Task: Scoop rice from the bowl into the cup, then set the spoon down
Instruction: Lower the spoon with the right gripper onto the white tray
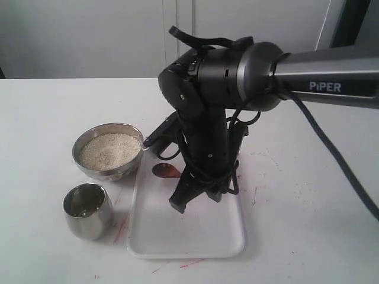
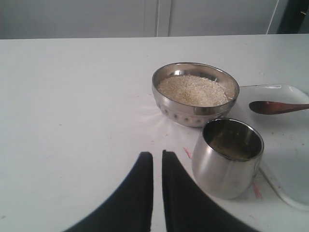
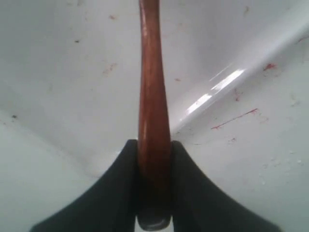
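Observation:
The steel bowl holds a heap of rice. The steel cup stands upright just in front of the bowl; a thin pale layer seems to lie at its bottom. My right gripper is shut on the handle of the wooden spoon, low over the white tray. The spoon's head lies at the tray's end by the bowl. My left gripper is slightly open and empty, beside the cup, and is out of the exterior view.
The tray lies right of the bowl and cup, its edge close to both. Red marks dot the white table near the tray. The right arm reaches in from the right above the table.

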`<move>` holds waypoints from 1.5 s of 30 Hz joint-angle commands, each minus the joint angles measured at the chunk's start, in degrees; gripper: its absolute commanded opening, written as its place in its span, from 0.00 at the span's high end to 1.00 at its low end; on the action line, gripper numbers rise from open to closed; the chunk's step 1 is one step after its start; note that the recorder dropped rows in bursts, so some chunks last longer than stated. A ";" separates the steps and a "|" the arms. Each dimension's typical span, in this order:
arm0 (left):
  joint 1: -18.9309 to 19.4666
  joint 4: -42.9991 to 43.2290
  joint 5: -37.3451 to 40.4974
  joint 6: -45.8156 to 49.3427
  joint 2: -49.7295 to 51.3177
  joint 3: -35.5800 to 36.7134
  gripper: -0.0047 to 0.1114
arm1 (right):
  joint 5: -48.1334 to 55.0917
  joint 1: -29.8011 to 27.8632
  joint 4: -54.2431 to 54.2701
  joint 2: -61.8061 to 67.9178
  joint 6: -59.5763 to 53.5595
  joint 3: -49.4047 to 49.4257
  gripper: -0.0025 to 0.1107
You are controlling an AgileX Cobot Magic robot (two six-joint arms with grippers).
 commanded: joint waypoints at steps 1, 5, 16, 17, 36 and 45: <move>0.09 -0.37 -0.19 -0.10 0.04 -0.41 0.84 | 0.14 -0.61 -2.14 0.26 -0.18 -0.45 0.98; 0.09 -0.37 -0.19 -0.10 0.04 -0.41 0.84 | 0.14 -0.61 -2.14 1.24 -0.18 -0.45 0.98; 0.09 -0.37 -0.19 -0.10 0.04 -0.41 0.84 | 0.14 -0.61 -2.40 3.27 0.92 -0.45 0.98; 0.09 -0.37 -0.19 -0.10 0.04 -0.41 0.84 | 0.14 -0.61 -2.52 3.27 0.92 -0.45 0.98; 0.09 -0.37 -0.19 -0.10 0.04 -0.41 0.84 | -6.23 -0.61 -2.10 5.04 2.59 -0.45 0.98; 0.09 -0.37 -0.19 -0.10 0.04 -0.41 0.84 | -8.85 -0.61 -0.19 5.16 3.98 -0.34 0.98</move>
